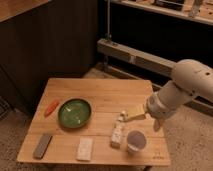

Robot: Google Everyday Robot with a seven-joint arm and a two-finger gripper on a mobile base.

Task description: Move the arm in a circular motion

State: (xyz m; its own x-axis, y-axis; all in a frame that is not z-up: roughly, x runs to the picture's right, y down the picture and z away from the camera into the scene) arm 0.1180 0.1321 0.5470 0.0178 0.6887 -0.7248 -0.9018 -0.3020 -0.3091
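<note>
The thick white smooth-shelled arm [182,90] reached in from the right, its tan gripper [134,117] high over the wooden bench [100,92] near the empty round green bowl [74,112].

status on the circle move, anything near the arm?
Gripper high over table's right side. Arm reaching in from the right. Small bottle and cup below the tip.

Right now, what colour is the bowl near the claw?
Green bowl, camera view; the tan claw hovers to its right.
</note>
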